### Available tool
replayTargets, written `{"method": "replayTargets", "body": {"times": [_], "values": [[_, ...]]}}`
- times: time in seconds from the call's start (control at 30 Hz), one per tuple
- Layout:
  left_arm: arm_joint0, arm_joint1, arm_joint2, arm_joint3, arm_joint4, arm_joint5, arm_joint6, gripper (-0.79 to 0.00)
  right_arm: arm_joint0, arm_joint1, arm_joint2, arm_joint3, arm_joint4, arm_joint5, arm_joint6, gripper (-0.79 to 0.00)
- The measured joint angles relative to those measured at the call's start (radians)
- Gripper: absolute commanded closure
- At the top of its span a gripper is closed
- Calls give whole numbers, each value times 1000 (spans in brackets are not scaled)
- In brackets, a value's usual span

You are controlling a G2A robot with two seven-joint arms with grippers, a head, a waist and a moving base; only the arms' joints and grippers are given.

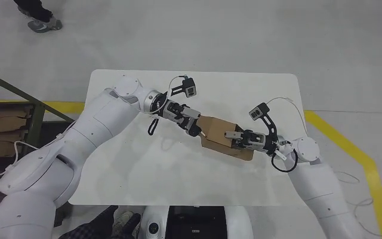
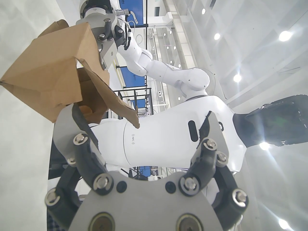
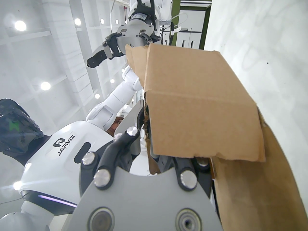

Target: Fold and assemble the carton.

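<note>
A brown carton (image 1: 218,128) sits partly folded at the middle of the white table (image 1: 149,173), held between both arms. My left gripper (image 1: 192,126) is at the carton's left end. It stands open (image 2: 142,118), and one fingertip (image 2: 75,111) touches the lower corner of the carton (image 2: 48,73) while a loose flap hangs over the gap. My right gripper (image 1: 239,136) is at the opposite end, shut on a wall of the carton (image 3: 192,102). One finger (image 3: 137,121) lies against the wall's edge; the other is hidden behind the cardboard.
A green metal frame with flat cardboard (image 1: 18,113) stands off the table's left edge. Yellow floor tape (image 1: 334,131) runs past the right side. Bare tabletop lies in front of and behind the carton.
</note>
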Motion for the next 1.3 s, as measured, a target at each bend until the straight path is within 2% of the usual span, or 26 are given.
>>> {"method": "replayTargets", "body": {"times": [0.83,1.3], "values": [[-16,-40,23,4,-1,0,0,-785,-9,-2,-8,-12,2,-5,-3,0],[-19,-48,19,17,17,0,0,-785,-17,-1,1,-16,-9,-6,-42,0]]}}
